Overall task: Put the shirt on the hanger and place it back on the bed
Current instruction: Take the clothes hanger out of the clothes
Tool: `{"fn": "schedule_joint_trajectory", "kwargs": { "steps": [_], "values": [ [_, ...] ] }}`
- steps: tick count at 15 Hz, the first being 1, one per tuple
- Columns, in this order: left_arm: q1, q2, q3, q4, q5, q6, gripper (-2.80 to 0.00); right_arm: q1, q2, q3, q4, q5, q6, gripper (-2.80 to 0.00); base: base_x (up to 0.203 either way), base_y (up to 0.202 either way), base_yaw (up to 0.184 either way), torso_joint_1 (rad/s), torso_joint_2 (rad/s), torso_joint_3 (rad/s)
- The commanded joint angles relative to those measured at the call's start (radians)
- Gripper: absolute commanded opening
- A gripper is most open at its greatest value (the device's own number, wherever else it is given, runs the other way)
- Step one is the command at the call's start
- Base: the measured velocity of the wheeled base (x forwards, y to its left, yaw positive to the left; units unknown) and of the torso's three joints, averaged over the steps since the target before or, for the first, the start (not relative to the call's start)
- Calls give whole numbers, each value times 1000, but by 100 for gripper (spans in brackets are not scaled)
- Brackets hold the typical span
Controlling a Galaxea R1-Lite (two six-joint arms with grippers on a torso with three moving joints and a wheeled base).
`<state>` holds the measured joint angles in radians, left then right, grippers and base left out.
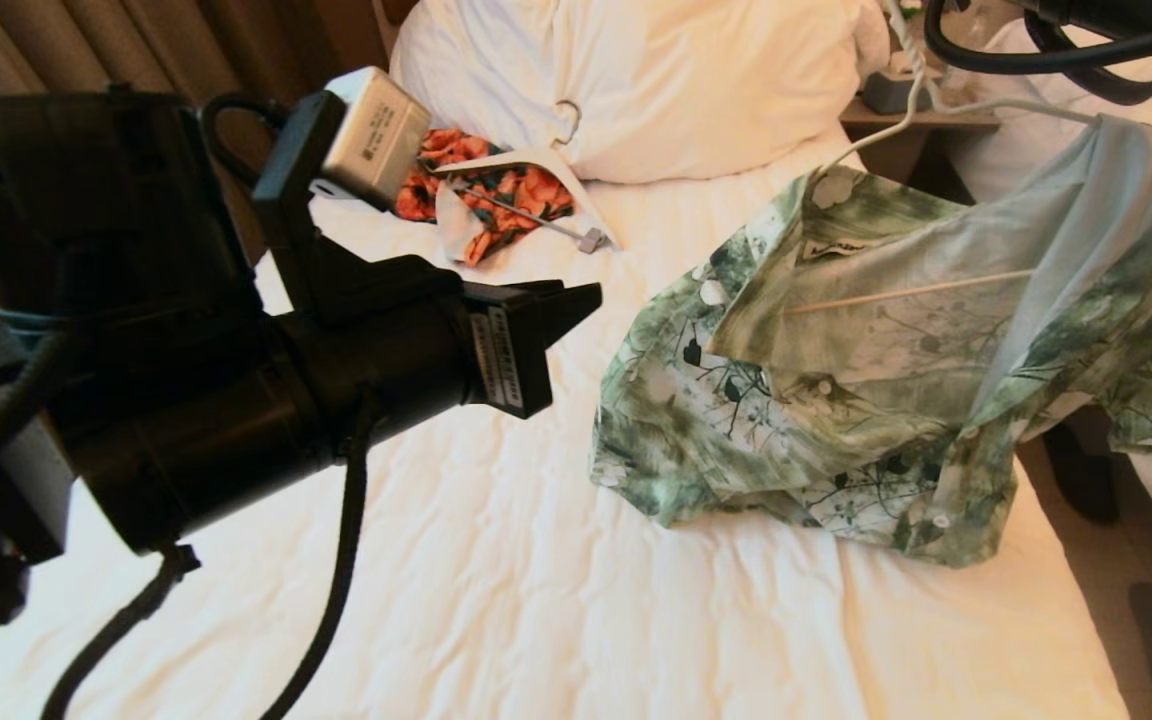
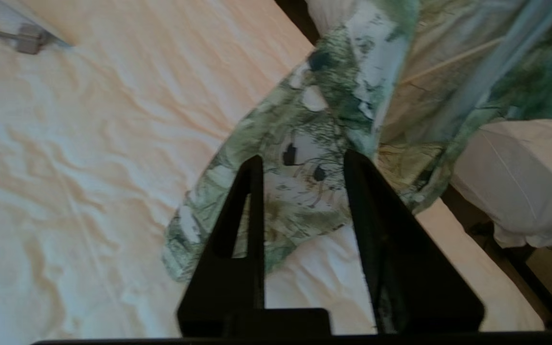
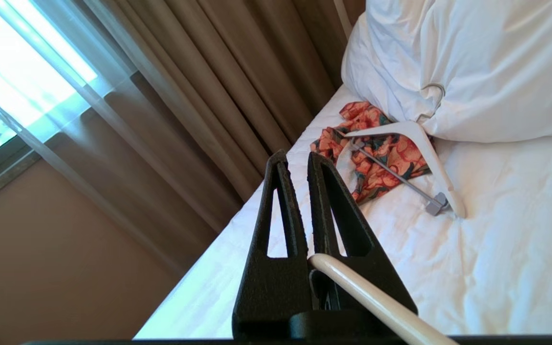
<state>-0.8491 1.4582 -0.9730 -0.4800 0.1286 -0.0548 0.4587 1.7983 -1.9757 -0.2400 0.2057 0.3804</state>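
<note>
head view: orange garment [image 1: 496, 195] beside pillow [image 1: 656, 80].

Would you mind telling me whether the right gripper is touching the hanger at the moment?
Touching. In the right wrist view, the right gripper has its fingers closed around the cream rod of the hanger, which passes between them near their base.

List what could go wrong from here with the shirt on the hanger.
1. The shirt sits bunched and lopsided on the hanger, one end sagging onto the bed; it may slide off as it is lowered.
2. The right gripper pinches only the hanger's thin rod, so the hanger might twist or slip.
3. The open left gripper hovers close to the fabric and could snag it.
</note>
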Motion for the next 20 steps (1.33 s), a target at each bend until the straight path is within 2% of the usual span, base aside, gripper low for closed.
{"fn": "schedule_joint_trajectory", "kwargs": {
  "steps": [1, 3, 6, 8, 12, 15, 18, 20],
  "values": [
    [-44, 37, -15, -2, 3, 1, 0, -2, 6, 0, -2, 1, 2, -280, 0, 0, 0, 0, 0, 0],
    [-81, 62, -18, -2, 3, 15, 0, -6, 10, 0, -5, 0, 2, -280, 0, 0, 0, 0, 0, 0],
    [-93, 134, -44, -12, -3, 59, 0, -3, 7, 5, -3, 0, 2, -280, 0, 0, 0, 0, 0, 0],
    [-93, 209, -94, -25, -5, 67, 0, -5, 6, 9, -4, -21, 46, -280, 0, 0, 0, 0, 0, 0],
    [-93, 302, -222, -29, -14, 71, 0, -15, 7, 9, -9, -25, 54, -280, 0, 0, 0, 0, 0, 0],
    [-87, 322, -240, -31, -17, 112, 0, -14, 9, 9, -9, -26, 54, -280, 0, 0, 0, 0, 0, 0],
    [-91, 335, -248, -36, -17, 118, 0, -9, 8, 9, -9, -26, 54, -280, 0, 0, 0, 0, 0, 0],
    [-90, 364, -253, -79, -17, 124, 0, -6, 6, 9, -7, -28, 61, -280, 0, 0, 0, 0, 0, 0]
  ]
}}
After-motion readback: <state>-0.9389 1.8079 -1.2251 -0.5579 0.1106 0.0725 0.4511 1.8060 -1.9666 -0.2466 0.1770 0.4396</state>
